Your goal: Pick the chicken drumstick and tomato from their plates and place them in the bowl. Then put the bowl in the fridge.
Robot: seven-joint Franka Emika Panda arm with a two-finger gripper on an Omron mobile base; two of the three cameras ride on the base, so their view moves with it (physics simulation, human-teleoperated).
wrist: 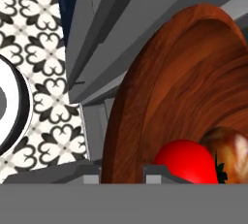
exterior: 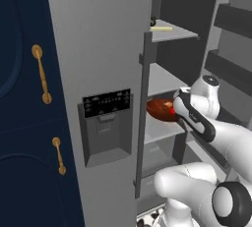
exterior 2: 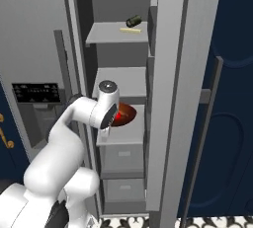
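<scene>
The shallow reddish-brown wooden bowl (exterior: 158, 109) sits over a grey middle shelf (exterior: 156, 131) inside the tall grey metallic fridge (exterior: 106, 49), and the hand view shows the small round bright red tomato (wrist: 186, 163) lying in it right beside the brown roasted chicken drumstick (wrist: 231, 150). The white arm's two-finger gripper (wrist: 122, 174) is clamped on the bowl's near rim, one dark tip on either side of the wall. On the top shelf lie a small dark object (exterior 2: 133, 21) and a pale yellow stick (exterior 2: 130, 30); navy cabinets with brass handles (exterior: 41, 73) stand left of the fridge door with its dispenser panel (exterior: 106, 125).
</scene>
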